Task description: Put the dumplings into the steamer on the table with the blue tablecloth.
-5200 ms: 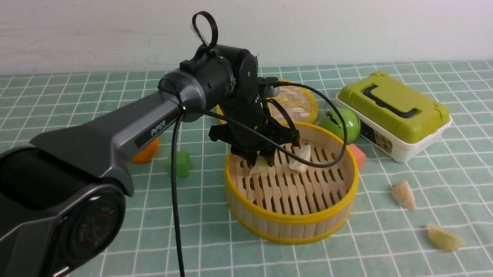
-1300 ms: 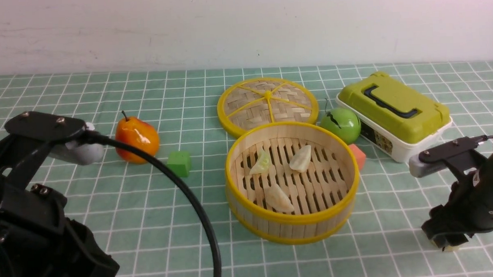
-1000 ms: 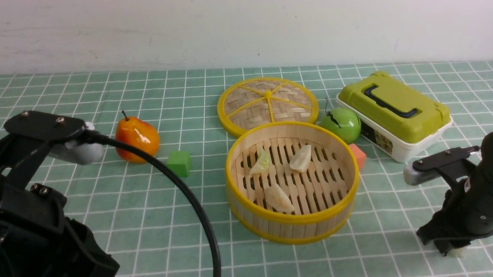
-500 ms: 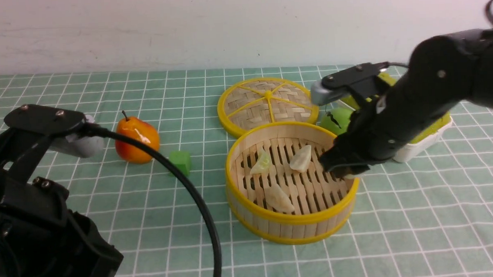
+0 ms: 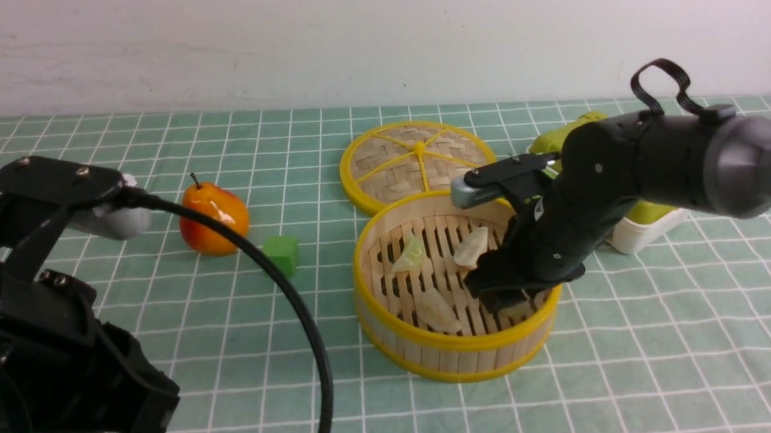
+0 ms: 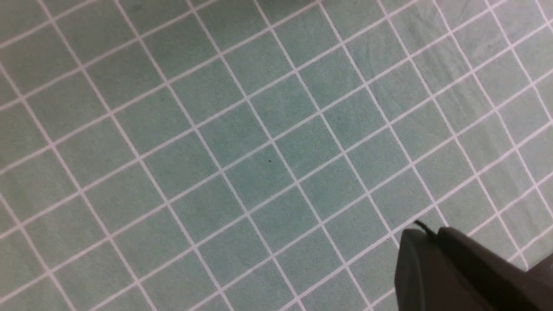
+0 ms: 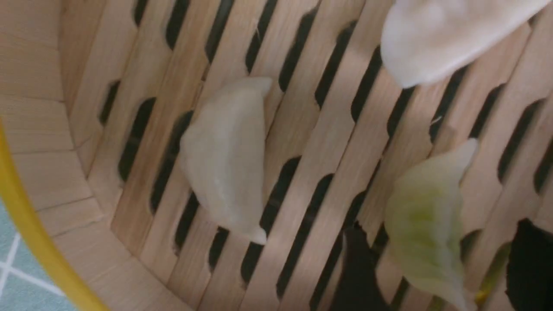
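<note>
The steamer (image 5: 441,341) stands mid-table on the blue tablecloth (image 5: 236,350). Four dumplings lie on its slats: a greenish one (image 5: 409,255), a white one, a cream one and a yellow-green one. My right gripper (image 5: 509,302) is low inside the steamer's right front part. In the right wrist view its jaws (image 7: 440,259) stand apart around the yellow-green dumpling (image 7: 423,224), with gaps on both sides; that dumpling shows pale under the gripper (image 5: 518,310). My left arm (image 5: 56,330) is at the near left. Its gripper (image 6: 427,235) is shut and empty over bare cloth (image 6: 259,164).
The woven lid (image 5: 417,164) lies behind the steamer. An orange pear (image 5: 213,213) and a green cube (image 5: 281,253) sit to its left. A lime-lidded white box (image 5: 642,230) is at the right, partly behind my right arm. The left arm's cable (image 5: 300,335) hangs near the steamer's left.
My right gripper rose from the cloth at the near right and carried the last dumpling left, into the steamer, where its jaws now stand apart. The left arm rose and drew back from the steamer.
</note>
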